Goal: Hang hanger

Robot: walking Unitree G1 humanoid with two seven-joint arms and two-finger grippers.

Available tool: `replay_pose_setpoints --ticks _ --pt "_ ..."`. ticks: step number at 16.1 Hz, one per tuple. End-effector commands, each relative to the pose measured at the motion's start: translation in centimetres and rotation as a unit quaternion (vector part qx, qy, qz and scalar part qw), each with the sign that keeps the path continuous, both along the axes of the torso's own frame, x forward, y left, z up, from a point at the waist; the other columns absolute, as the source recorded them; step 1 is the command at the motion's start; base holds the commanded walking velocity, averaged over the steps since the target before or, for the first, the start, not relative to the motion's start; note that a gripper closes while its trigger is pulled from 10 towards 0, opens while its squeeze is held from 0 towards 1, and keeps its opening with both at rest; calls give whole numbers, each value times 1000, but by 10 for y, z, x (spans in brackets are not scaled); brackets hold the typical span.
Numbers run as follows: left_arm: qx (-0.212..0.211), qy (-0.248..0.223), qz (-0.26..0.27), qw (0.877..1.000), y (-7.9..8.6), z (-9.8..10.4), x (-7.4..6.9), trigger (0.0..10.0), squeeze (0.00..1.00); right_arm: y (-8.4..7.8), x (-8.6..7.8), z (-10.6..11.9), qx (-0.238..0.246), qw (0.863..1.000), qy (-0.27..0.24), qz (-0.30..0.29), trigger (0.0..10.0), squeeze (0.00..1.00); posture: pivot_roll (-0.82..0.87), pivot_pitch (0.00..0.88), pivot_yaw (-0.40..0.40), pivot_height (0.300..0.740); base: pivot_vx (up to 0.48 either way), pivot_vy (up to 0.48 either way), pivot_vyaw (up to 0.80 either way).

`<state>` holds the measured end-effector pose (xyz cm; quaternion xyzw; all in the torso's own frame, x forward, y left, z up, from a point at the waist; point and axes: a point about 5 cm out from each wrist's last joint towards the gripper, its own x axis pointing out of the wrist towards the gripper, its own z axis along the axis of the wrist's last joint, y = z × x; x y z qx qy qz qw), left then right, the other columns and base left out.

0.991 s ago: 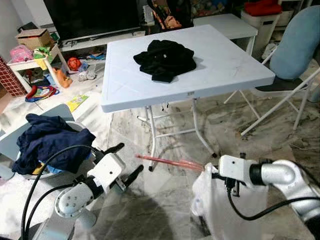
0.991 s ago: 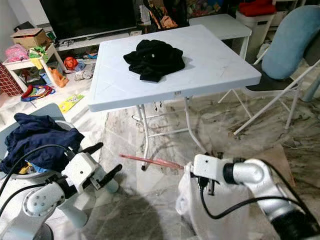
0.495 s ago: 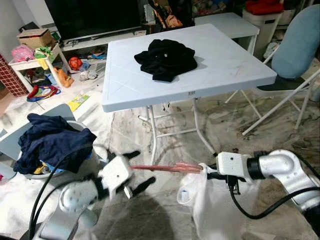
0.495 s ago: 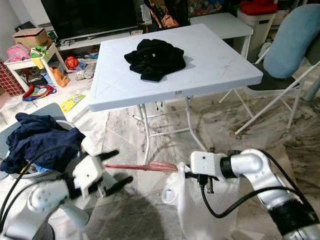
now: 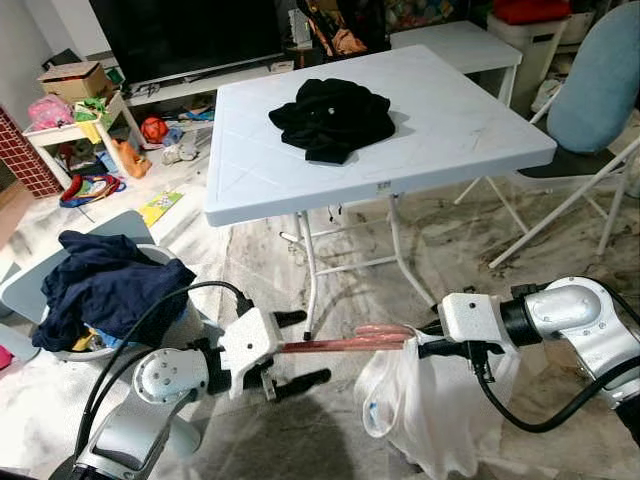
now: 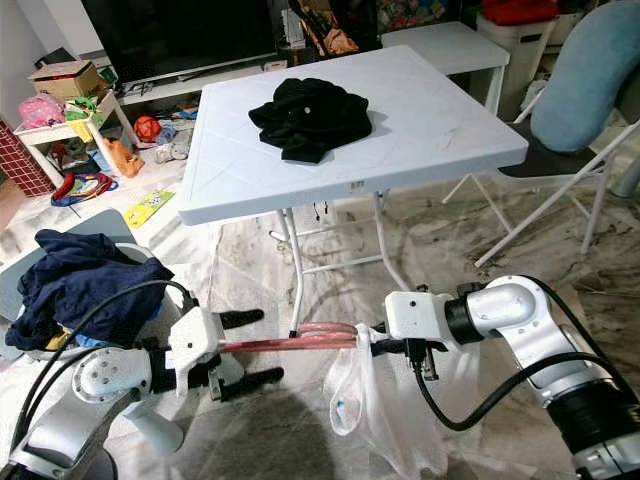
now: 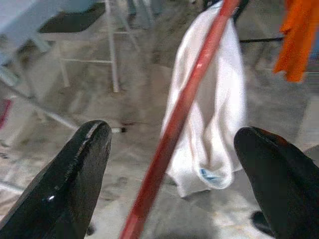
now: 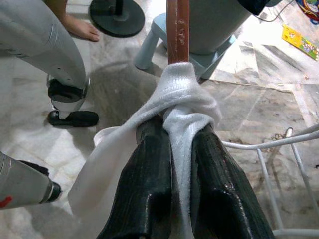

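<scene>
The right tool (image 6: 375,345) pinches the white cloth garment (image 6: 385,415) and thin red hanger (image 6: 295,342). The left tool (image 6: 235,350), spread wide, straddles the hanger's far end ungripped. No rail is visible; hanging apparently remains undone.

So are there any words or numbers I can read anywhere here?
None can be read.
Table: a small dark mark on its front edge, too small to read.
White garment: a bluish tag, blurred.
Yellow booklet on the floor: print too small to read.
Cardboard box: no legible text.
</scene>
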<state>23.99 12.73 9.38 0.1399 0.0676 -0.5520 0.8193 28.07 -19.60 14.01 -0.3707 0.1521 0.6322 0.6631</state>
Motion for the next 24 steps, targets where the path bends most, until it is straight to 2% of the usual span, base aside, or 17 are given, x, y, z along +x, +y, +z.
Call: replay_pose_setpoints --ticks 1,2,8,19,24 --pt "8 2 -12 1000 2 3 2 6039 0 6 4 16 9 999 -24 24 10000 0 -201 0 138 740 0 0 0" --pt "12 0 -19 1000 3 3 4 235 0 6 2 17 9 999 -17 30 10000 0 -201 0 138 740 0 0 0" --pt "21 8 -31 999 4 1 8 0 0 3 -5 25 4 999 11 51 10000 0 -207 0 142 740 0 0 0" --pt "45 39 -69 996 3 -8 7 0 0 7 -5 31 6 998 10 58 10000 0 -214 0 132 740 0 0 0" --pt "43 40 -68 996 3 -8 8 0 0 8 -4 32 8 998 9 59 10000 0 -214 0 129 740 0 0 0"
